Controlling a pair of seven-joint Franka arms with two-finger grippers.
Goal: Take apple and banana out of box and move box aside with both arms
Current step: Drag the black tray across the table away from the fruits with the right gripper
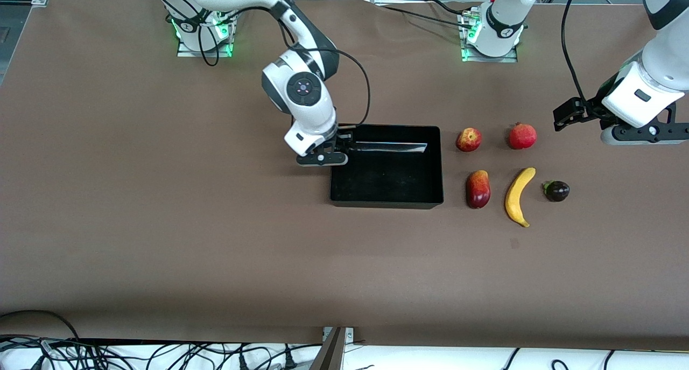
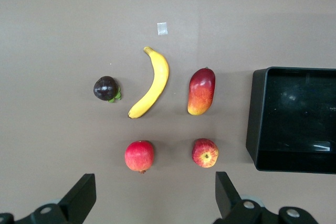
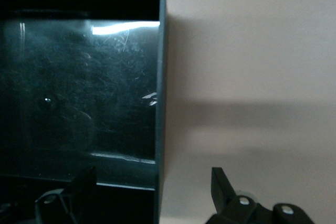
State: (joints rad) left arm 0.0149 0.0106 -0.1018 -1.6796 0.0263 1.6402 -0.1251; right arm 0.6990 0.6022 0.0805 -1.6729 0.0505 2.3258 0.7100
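The black box (image 1: 386,165) is sitting at the centre of the front view on the brown tabletop (image 1: 161,224). The right hand (image 1: 332,149) is positioned at the box's upper-left corner in that view. In the right wrist view its fingers (image 3: 223,184) are straddling the box's side wall, one inside and one outside, spread wide and not clamping the wall.

The left hand (image 1: 570,114) is hovering at the right edge of the front view, over bare tabletop above and to the right of the fruits. Its fingers (image 2: 81,195) are standing wide apart and holding nothing.

Five fruits are lying to the right of the box in the front view. The apple (image 1: 469,139) and pomegranate (image 1: 522,136) are forming the upper row. The mango (image 1: 478,189), banana (image 1: 519,196) and dark purple fruit (image 1: 556,190) are forming the lower row. None are touching.

A small pale tag (image 2: 162,28) is lying on the tabletop near the banana's tip.
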